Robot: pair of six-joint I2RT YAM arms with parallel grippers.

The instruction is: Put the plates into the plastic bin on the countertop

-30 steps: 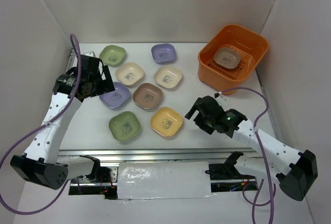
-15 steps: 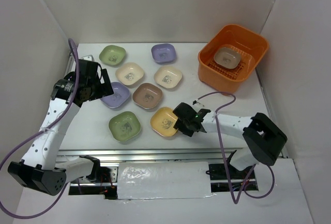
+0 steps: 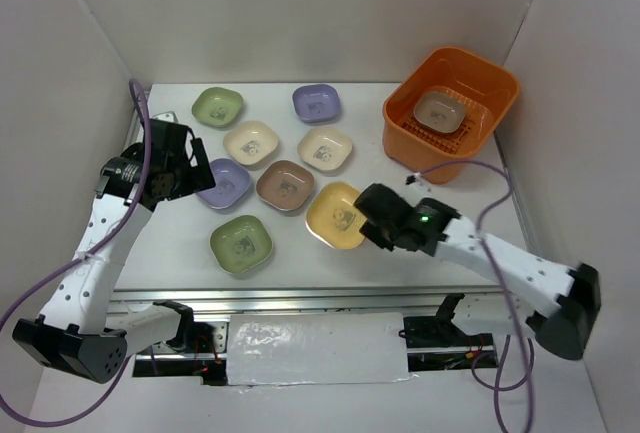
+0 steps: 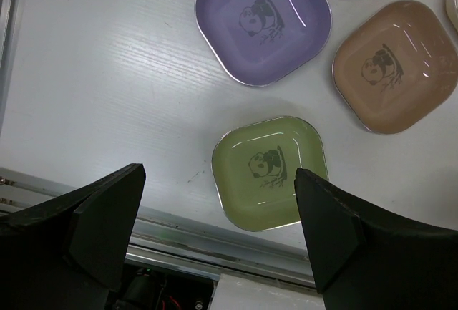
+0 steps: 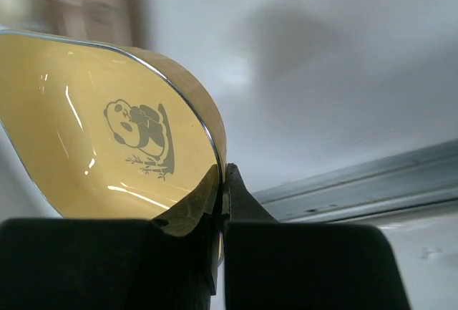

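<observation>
- Right wrist view shows the right hand pinched shut on the rim of the yellow plate. One finger is inside the dish and one outside. The plate hangs tilted, with its panda print facing the camera.
- From above, that plate is near the middle of the bench, just right of the brown plate. It looks lifted rather than resting, though how high cannot be told.
- The orange plastic bin stands at the far right, well apart from the held plate. One greyish-brown plate lies on its slotted floor.
- The step in hand, as judged, is carrying the yellow plate across to the bin. The grip is on a thin rim only, so a smooth, unhurried swing would help stop the plate swivelling between the fingers.
- The plate should rise enough to clear the bin's thick near rim before crossing it.
- It should then come down low over the floor, beside or onto the plate lying there, before the fingers part, so it neither clatters nor bounces out.
- The left hand hovers with its fingers wide apart and holds nothing. It is above the lilac plate and the green plate at the left, well out of the carry path.
</observation>
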